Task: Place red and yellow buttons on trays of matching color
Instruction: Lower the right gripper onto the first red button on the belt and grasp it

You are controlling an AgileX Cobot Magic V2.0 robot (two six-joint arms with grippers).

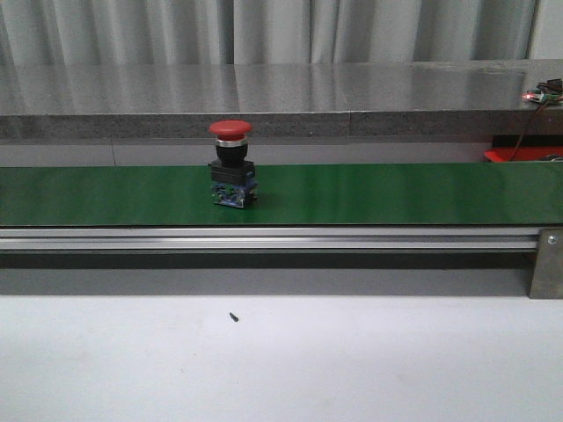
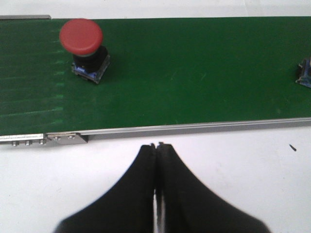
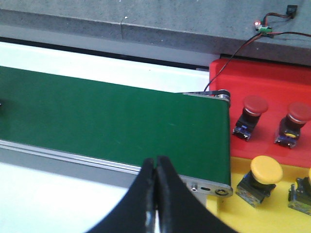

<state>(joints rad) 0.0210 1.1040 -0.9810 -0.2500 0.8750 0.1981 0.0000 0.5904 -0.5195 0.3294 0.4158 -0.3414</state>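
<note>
Red button [image 2: 81,37] upright on green belt [image 2: 194,73], well beyond closed left jaws

Black left gripper [image 2: 157,145], black right gripper [image 3: 155,159], smooth tapered fingers

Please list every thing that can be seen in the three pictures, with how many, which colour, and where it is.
conveyor belt: one, green, across the table ahead of the robot.
red buttons on belt: two, red caps, black bodies, upright on the belt.
red tray: one, red, past the belt's end.
red buttons in tray: two, red caps, standing on the red tray.
yellow tray: one, yellow, beside the red tray.
yellow button: one full, a second cut off at the picture's edge, on the yellow tray.
left gripper: one, black, shut, empty, above the white table.
right gripper: one, black, shut, empty.
</note>
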